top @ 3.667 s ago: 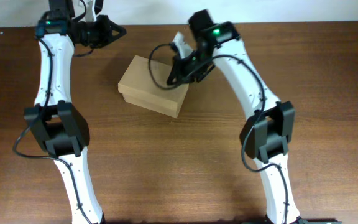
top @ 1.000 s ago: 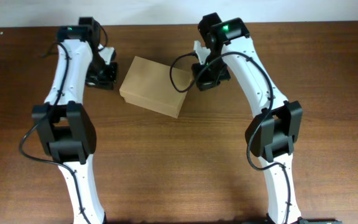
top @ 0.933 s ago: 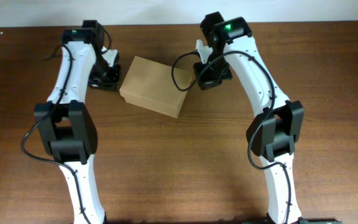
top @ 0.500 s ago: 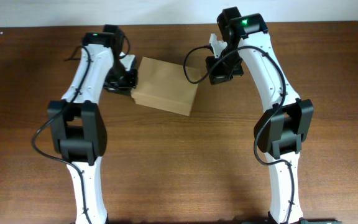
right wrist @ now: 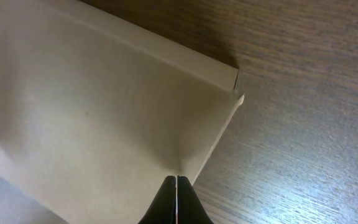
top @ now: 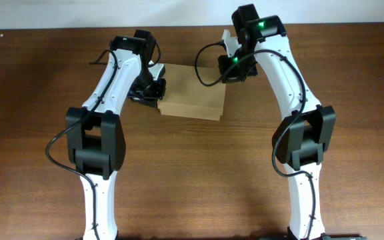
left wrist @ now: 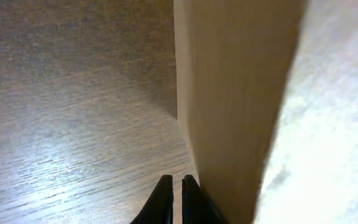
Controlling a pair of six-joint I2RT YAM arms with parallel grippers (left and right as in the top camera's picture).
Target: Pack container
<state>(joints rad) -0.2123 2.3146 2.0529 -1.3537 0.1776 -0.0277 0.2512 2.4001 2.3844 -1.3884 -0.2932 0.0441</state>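
The container (top: 193,99) is a plain tan cardboard box with its lid down, lying on the wooden table between my two arms. My left gripper (top: 153,90) is shut and empty, with its fingertips against the box's left side; the left wrist view shows the shut fingers (left wrist: 173,183) beside the box wall (left wrist: 229,93). My right gripper (top: 231,67) is shut and empty at the box's far right corner. In the right wrist view its fingertips (right wrist: 176,180) rest on the box top (right wrist: 92,106) near the edge.
The brown wooden table (top: 192,173) stretches around the box. A pale wall edge (top: 179,12) runs along the far side of the table.
Both arms and the box have shifted to the right. The box has turned from slanted to nearly square with the table. The left gripper has come from near the table's far edge to the box's left side.
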